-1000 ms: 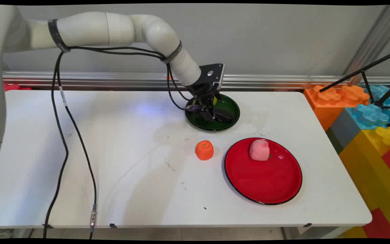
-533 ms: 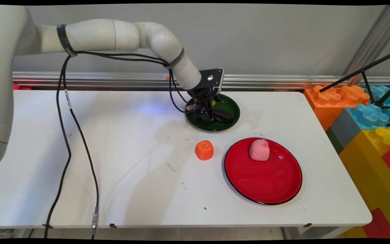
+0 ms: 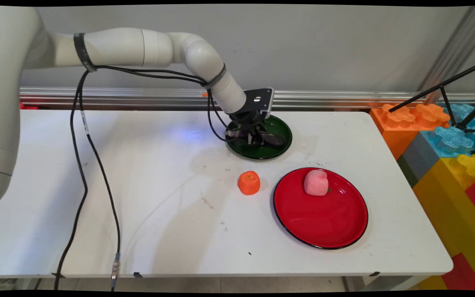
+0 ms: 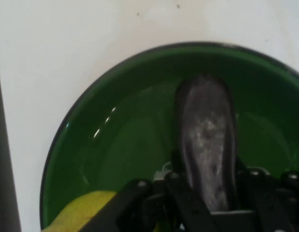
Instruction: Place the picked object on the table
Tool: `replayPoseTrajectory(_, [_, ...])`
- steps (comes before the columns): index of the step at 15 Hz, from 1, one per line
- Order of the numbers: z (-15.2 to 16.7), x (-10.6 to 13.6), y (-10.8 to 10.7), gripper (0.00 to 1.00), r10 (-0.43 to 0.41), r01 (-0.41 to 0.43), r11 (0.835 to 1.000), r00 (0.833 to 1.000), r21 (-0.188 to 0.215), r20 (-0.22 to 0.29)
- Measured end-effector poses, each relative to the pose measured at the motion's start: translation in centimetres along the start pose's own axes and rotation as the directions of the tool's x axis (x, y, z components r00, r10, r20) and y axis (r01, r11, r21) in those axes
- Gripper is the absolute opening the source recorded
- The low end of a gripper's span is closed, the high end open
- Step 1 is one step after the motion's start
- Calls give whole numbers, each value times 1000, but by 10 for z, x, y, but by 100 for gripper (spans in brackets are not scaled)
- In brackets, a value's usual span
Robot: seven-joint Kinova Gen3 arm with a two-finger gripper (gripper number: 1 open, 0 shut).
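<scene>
Gripper [image 3: 258, 138] low inside green plate [image 3: 281, 150], fingers either side of a dark purple oblong object [image 4: 207, 145].

Hand view: the fingers flank the near end of the purple object, which lies lengthwise on the plate; whether they press on it or merely bracket it I cannot tell. A yellow object [image 4: 84, 212] sits on the same plate, just beside the gripper. Green plate stands toward the far side of the white surface [image 3: 138, 198]. Nearer, well apart from the gripper: orange object [image 3: 248, 182] on the surface, just left of a red plate [image 3: 324, 222] carrying a pink object [image 3: 316, 182] at its far edge.
</scene>
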Motion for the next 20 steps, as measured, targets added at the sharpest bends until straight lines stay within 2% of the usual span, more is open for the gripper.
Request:
replayPoseTrajectory(6, [-17,8,0,0,2,-2,1000,1000,13,-6])
replayPoseTrajectory(12, [-63,26,-1,0,-9,10,999,999,39,-36])
replayPoseTrajectory(17, [-112,44,12,0,-40,42,999,996,18,-84])
replayPoseTrajectory(20, [-143,56,32,0,-80,79,997,991,-13,-111])
